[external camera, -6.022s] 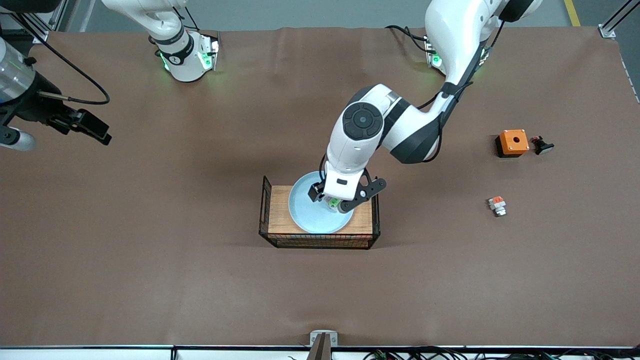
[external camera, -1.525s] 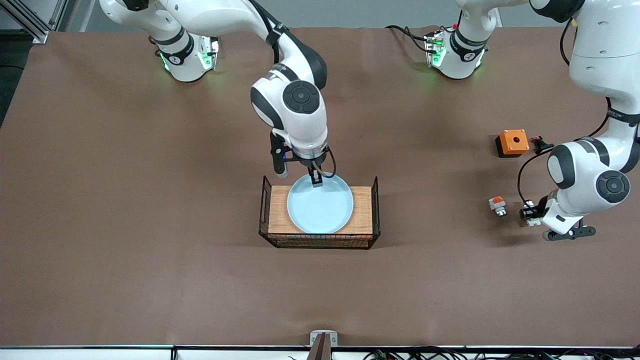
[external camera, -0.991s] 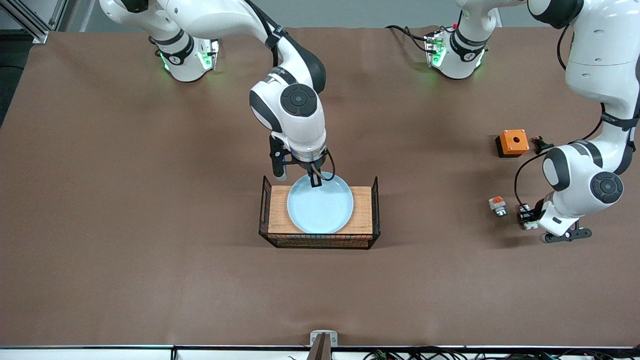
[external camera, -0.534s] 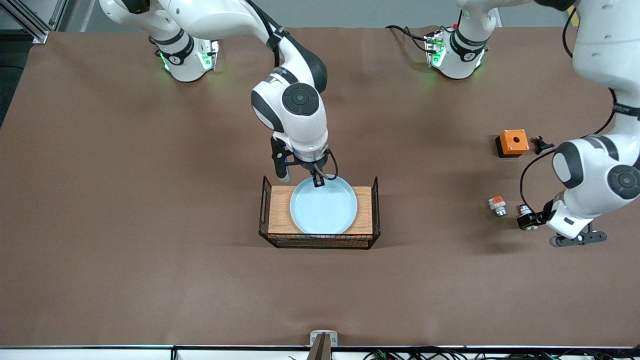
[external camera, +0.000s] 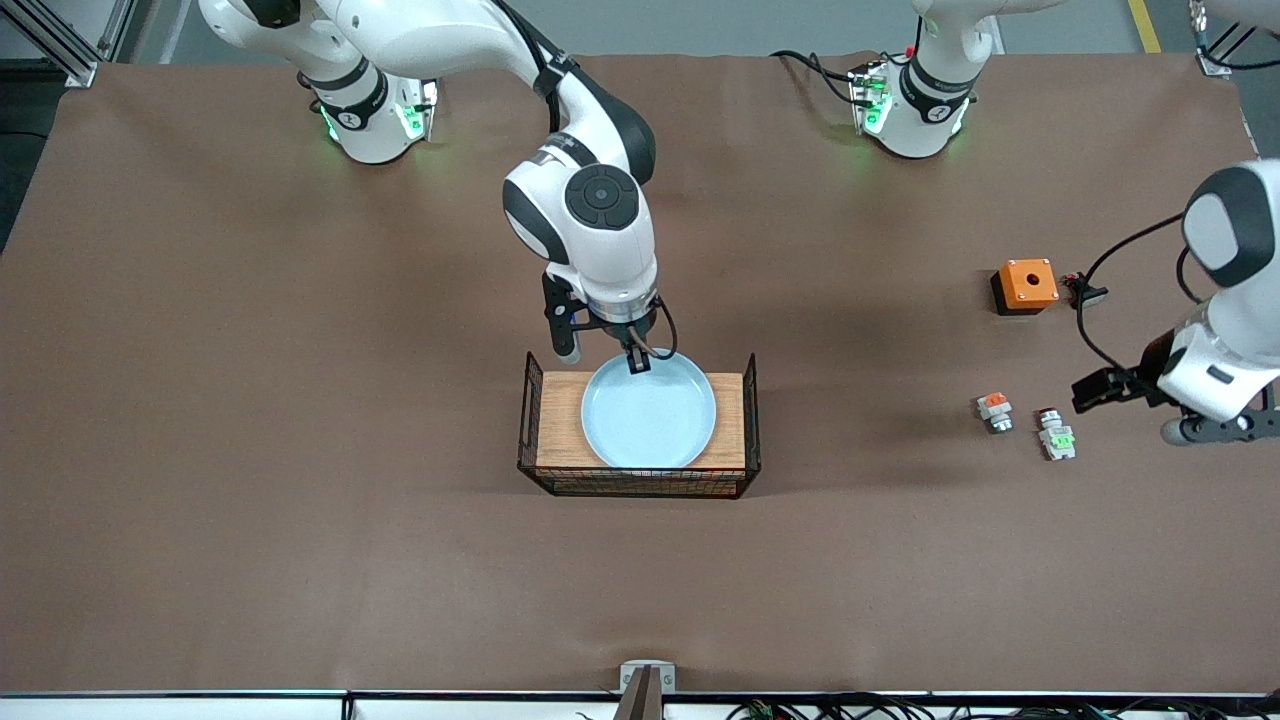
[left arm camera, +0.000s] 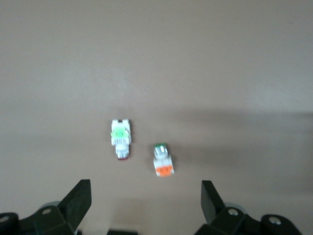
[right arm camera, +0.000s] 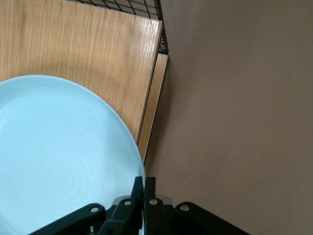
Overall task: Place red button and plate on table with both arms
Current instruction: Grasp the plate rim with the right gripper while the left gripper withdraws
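Crate: black wire crate with a wood-grain top, mid-surface, nearer the front camera's edge than the bases.
Plate: round, shallow, glossy light blue plate lying on the crate's wooden top.
Red button: tiny white-and-silver red button with a green block, lying on the matte brown surface toward the left arm's end, just beside the orange-block part.
Left claw: left claw, fingers spread wide, empty, above the two small parts.
Right claw: right claw pinched onto the plate's rim.
Orange box: square orange box with a round hole, farther from the camera.
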`<state>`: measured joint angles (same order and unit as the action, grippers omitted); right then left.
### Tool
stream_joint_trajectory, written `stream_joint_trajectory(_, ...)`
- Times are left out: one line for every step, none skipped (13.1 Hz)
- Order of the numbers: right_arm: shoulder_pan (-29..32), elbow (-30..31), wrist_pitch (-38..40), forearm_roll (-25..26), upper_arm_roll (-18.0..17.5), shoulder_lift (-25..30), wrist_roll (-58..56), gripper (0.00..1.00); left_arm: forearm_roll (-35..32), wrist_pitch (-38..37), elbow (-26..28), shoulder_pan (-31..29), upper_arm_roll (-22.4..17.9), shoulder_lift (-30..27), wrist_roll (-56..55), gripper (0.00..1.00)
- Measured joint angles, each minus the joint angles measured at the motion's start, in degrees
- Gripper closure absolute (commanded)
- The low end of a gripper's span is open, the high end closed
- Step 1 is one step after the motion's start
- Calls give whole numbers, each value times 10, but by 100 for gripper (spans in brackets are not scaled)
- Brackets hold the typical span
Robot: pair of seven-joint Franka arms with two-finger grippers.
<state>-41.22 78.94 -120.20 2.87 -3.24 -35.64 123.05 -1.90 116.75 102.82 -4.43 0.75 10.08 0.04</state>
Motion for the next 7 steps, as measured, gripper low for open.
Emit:
stream_joint_trajectory(0,-2,6,0,0,3,0,100,0,-30,-8,0,3,-15,0,1)
stream_joint_trajectory(0,-5,13,0,0,7,0,100,0,-60,-19,0,6,-27,0,1)
stream_joint_trajectory(0,-10,24,0,0,13,0,100,0,-88,-34,0,10,-37,0,1)
stream_joint_trajectory(1,-16,39,0,0,19,0,100,0,-108,-52,0,14,-42,0,1)
stream_joint_trajectory(1,-19,51,0,0,26,0,100,0,-126,-72,0,16,-44,0,1)
stream_joint_trajectory(1,-20,59,0,0,34,0,100,0,-147,-91,0,18,-45,0,1)
stream_joint_trajectory(1,-21,72,0,0,43,-1,100,0,-169,-109,0,19,-45,-1,1)
